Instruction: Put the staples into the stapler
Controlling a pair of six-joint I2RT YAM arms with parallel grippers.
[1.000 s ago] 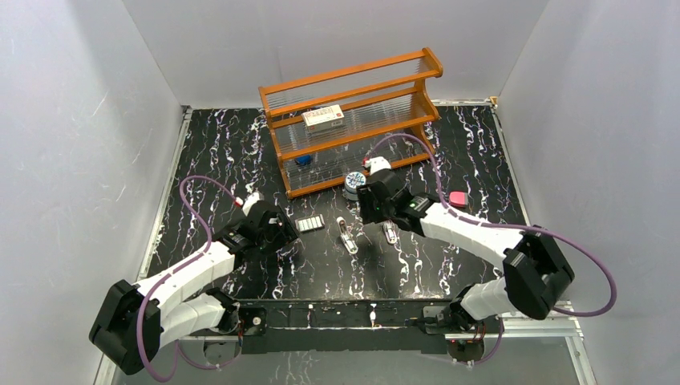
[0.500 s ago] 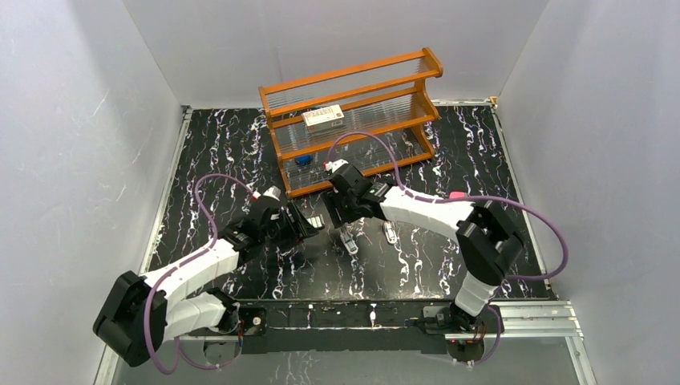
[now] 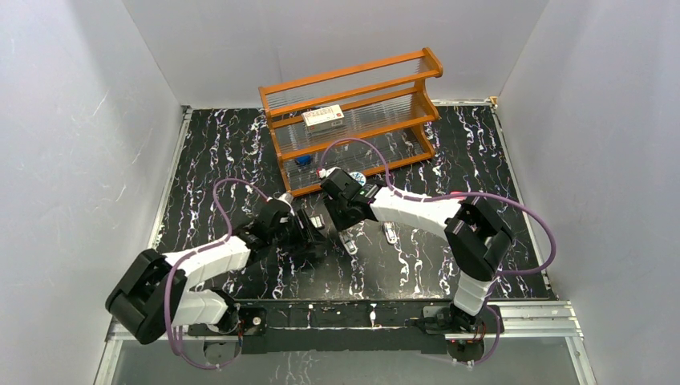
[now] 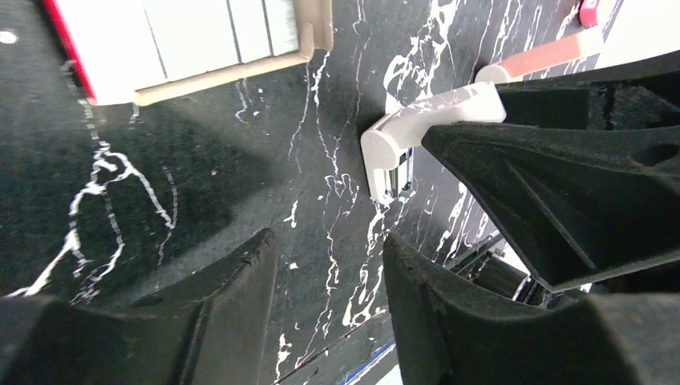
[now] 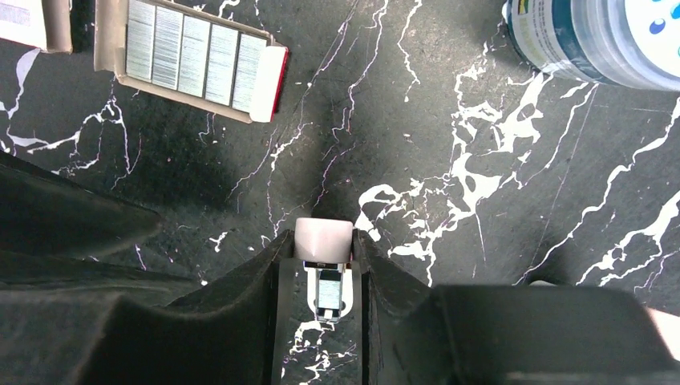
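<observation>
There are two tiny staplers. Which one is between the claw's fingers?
The white stapler, flanked by the right claw's fingers. The peach stapler lies apart beside it, with no claw on it.

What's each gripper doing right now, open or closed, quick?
Left gripper: open, nothing between the jaws.
Right gripper: closed on the white mini stapler.
</observation>
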